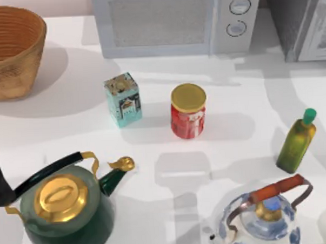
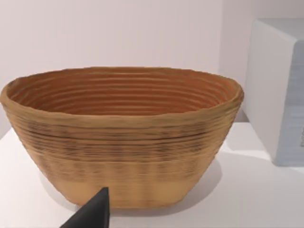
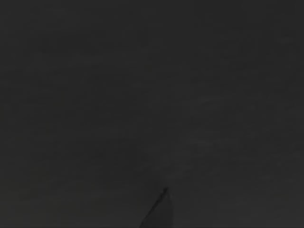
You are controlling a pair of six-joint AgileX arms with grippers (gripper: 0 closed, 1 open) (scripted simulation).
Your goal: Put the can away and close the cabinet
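Can (image 1: pixel 188 110): red, gold lid, upright near the middle of the white table (image 1: pixel 70 112), untouched, bare table on every side.
Cabinet (image 1: pixel 290 19): grey, at the far right corner, its pale framed door (image 1: pixel 320 34) running off the right edge; whether the door is open or shut I cannot tell.
Microwave (image 1: pixel 172 21): along the far edge, just left of the cabinet.
Box (image 1: pixel 123 99): teal, just left of the can, a gap between them.
Bottle (image 1: pixel 297 142): green-capped, near the right edge, well apart from the can.
Basket (image 2: pixel 121 135): far left corner.
Green kettle (image 1: pixel 66 204): near left.
Blue-and-white teapot (image 1: pixel 264 217): near right.
Left gripper: faces the basket; grip state cannot be told.
Right wrist view: dark.
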